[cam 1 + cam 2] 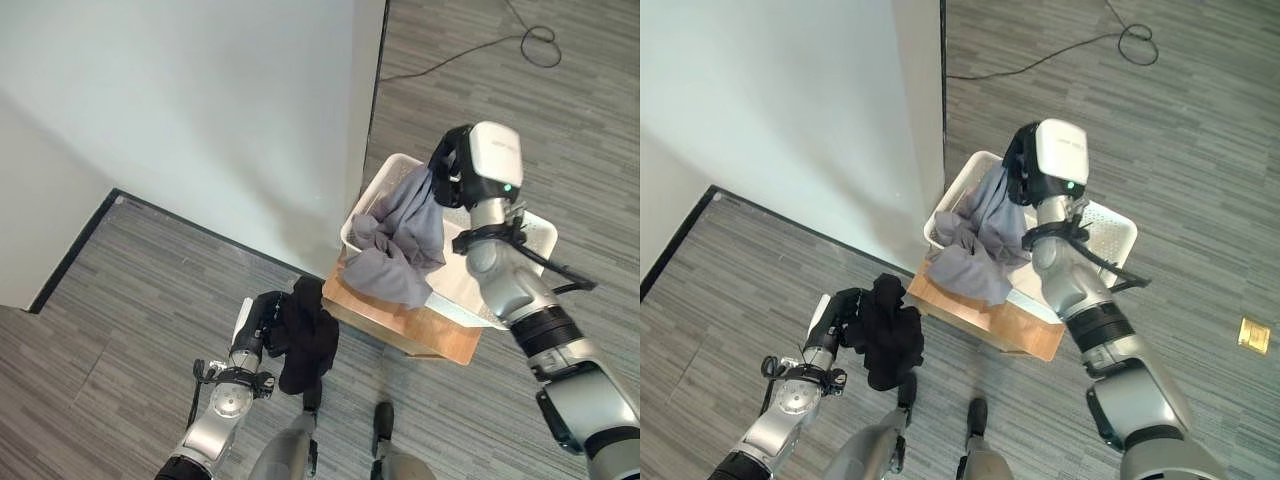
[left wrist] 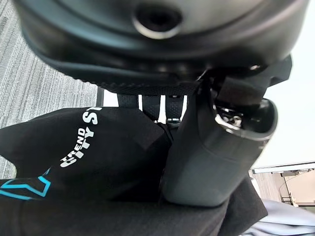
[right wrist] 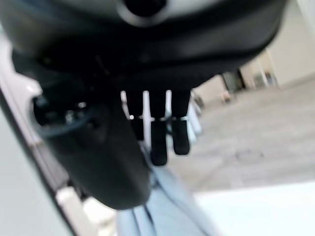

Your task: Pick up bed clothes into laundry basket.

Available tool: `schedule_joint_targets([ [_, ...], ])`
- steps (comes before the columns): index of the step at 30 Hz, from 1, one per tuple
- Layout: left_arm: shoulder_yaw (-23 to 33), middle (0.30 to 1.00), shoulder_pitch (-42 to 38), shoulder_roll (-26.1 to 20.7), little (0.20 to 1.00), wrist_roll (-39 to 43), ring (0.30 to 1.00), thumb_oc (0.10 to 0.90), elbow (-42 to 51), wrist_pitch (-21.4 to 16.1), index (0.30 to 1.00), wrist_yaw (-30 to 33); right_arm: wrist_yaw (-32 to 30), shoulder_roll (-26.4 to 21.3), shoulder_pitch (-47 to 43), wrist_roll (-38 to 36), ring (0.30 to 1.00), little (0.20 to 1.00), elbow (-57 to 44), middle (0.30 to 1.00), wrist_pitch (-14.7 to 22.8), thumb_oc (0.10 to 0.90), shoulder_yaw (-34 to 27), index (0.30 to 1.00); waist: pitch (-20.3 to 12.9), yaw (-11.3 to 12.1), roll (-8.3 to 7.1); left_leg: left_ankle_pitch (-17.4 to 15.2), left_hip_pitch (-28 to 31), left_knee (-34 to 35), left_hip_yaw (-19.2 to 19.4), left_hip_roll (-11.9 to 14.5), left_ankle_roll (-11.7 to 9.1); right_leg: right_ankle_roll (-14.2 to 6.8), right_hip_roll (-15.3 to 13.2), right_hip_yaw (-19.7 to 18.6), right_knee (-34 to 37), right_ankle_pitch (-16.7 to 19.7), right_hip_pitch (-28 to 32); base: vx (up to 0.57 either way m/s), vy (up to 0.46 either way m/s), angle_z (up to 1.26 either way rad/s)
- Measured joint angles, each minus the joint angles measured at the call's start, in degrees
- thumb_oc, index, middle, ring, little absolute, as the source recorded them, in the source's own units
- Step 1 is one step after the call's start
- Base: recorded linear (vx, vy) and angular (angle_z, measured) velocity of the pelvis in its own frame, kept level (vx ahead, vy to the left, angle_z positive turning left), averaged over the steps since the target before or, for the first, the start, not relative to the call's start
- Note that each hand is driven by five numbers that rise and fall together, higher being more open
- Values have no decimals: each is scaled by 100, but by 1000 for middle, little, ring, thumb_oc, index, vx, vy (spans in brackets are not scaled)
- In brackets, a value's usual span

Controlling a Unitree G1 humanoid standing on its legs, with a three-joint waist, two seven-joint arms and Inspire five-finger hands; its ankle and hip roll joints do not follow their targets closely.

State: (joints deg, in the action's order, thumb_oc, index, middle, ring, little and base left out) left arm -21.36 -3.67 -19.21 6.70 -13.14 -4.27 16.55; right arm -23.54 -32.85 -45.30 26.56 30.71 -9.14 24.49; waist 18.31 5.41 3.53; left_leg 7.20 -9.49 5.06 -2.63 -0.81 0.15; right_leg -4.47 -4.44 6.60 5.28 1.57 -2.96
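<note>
Left hand clamps a limp black garment low over the floor, fingers largely buried in cloth. Right hand, fingers closed, grips a crumpled grey garment draped over the white perforated laundry basket, which sits on a wooden stand.

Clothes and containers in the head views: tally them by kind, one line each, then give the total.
Grey garments: 1, the grey garment draped over the basket's rim and gripped by the right hand
Black garments: 1, the black garment gripped by the left hand
White laundry baskets: 1, the laundry basket on the wooden stand
Wooden stands: 1
Total: 4
</note>
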Motion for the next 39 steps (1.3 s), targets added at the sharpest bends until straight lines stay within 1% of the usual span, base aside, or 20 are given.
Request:
schedule_joint_targets([
  [3,-41,300,-62,6,300,1,300,400,-13,-48,300,46,75,141,25,39,300,300,258,300,-5,400,115,300,43,24,29,40,-132,0,-38,-3,-51,-2,5,96,-1,-2,-86,-14,-16,14],
  [4,-53,300,-86,9,300,0,300,400,-21,-48,300,47,78,179,21,53,342,342,398,342,-6,428,145,342,44,32,30,49,-163,-1,-57,-2,-47,-1,10,112,-1,-1,-113,-10,-12,14],
  [5,-59,300,-104,22,300,0,300,400,-31,-48,300,47,99,202,23,56,900,900,543,900,-20,800,206,900,46,48,34,53,-186,-1,-82,-3,-49,-1,12,124,-1,-2,-126,-18,-25,10],
  [7,-76,300,-154,20,300,-1,300,400,-30,-49,300,52,93,361,-48,57,900,900,1359,900,19,800,242,900,54,169,50,65,-198,-1,-109,-11,-49,-1,10,159,-1,-2,-127,-13,-20,7],
  [9,-48,300,-230,-3,300,1,300,400,-13,-65,300,64,197,409,-73,-125,900,900,1940,900,-99,800,227,900,87,235,113,75,-199,-1,-142,-17,-51,-2,10,239,0,-1,-102,-9,0,12],
  [12,99,300,-238,-85,300,7,300,400,-18,-65,300,157,232,404,-44,-286,900,900,1744,900,-149,800,218,900,94,191,140,85,-183,-1,-143,-28,-45,-1,-2,247,0,-1,-80,-3,3,3],
  [15,303,300,-308,-84,300,13,300,400,52,-63,300,229,246,305,147,-296,900,900,666,900,-172,800,6,900,93,156,143,93,-149,-1,-127,-22,-48,0,-1,235,0,0,-50,50,-20,-1],
  [16,357,300,-354,-68,300,9,300,400,99,-54,300,245,273,233,365,-288,900,900,59,900,-168,800,-208,900,99,113,149,92,-112,0,-127,-23,-49,0,-3,234,0,0,-5,61,-61,3],
  [17,507,300,-345,-109,300,3,300,400,315,-53,300,288,236,170,759,-226,900,900,-1080,900,-110,800,-534,900,98,70,149,92,-12,-1,-116,-20,-49,0,-2,239,-1,0,89,70,-84,3],
  [19,715,300,-348,-151,300,-9,300,400,592,-39,300,319,229,121,1047,-133,900,900,-1909,900,-5,800,-842,900,98,0,147,92,127,0,-101,-22,-49,-1,-3,237,0,-1,228,40,-59,-1],
  [20,909,300,-362,-171,300,-58,300,400,904,-42,300,421,161,65,1169,4,900,900,-2291,900,152,800,-1051,900,99,-23,135,91,229,1,-73,-19,-48,-1,-3,216,-1,-1,327,39,-44,-7],
  [25,1312,300,-758,-337,300,-603,300,400,1733,-86,300,778,81,-161,1350,147,900,900,-2686,900,300,800,-1511,900,84,-224,105,55,419,5,81,17,-31,17,9,13,0,13,444,21,-40,-17],
  [27,1429,300,-864,-447,300,-753,300,400,2104,-86,300,797,94,-203,1495,191,900,900,-2724,900,339,800,-1601,900,56,-311,53,46,440,7,214,31,-24,19,10,-95,0,63,417,11,-49,-28],
  [30,1452,300,-931,-467,300,-781,300,400,2777,-107,300,725,121,-219,2146,239,900,900,-2725,900,407,800,-1891,900,-12,-526,-36,34,489,5,304,35,-21,19,3,-218,1,90,416,0,-45,-19],
  [31,1460,300,-938,-471,300,-780,300,400,2910,-124,300,688,140,-222,2317,241,900,900,-2721,900,406,800,-1950,900,-22,-515,-44,32,490,8,306,34,-20,23,4,-213,0,98,418,-10,-34,-10],
  [34,1456,300,-1152,-493,300,-599,300,400,3301,-199,300,589,231,-239,3019,236,900,900,-2580,900,439,800,-2024,900,-31,-645,-35,34,530,3,342,49,-18,26,12,-231,0,101,437,-4,-44,-4],
  [36,1419,300,-1492,-530,300,-445,300,400,3423,-200,300,489,234,-203,3392,216,900,900,-2116,900,546,800,-2044,900,-33,-649,-34,35,562,2,354,55,-17,26,16,-237,0,102,461,-21,-16,-1],
  [37,1389,300,-1713,-556,300,-440,300,400,3420,-184,300,486,235,-54,3523,138,900,900,-1677,900,636,800,-2047,900,-46,-691,-44,36,579,0,360,59,-17,26,16,-249,1,102,470,0,0,0],
  [38,1318,300,-2100,-593,300,-442,300,400,3403,-175,300,506,349,135,3571,-123,900,900,-1182,900,582,800,-2026,900,-59,-694,-48,28,602,6,358,55,-18,25,17,-235,-2,101,514,0,0,0],
  [39,1229,300,-2435,-616,300,-444,300,400,3398,-184,300,494,494,220,3773,-347,900,900,-819,900,543,800,-1930,900,-93,-779,-7,27,611,3,373,54,-16,25,12,-256,1,101,508,-5,-50,-4],
])
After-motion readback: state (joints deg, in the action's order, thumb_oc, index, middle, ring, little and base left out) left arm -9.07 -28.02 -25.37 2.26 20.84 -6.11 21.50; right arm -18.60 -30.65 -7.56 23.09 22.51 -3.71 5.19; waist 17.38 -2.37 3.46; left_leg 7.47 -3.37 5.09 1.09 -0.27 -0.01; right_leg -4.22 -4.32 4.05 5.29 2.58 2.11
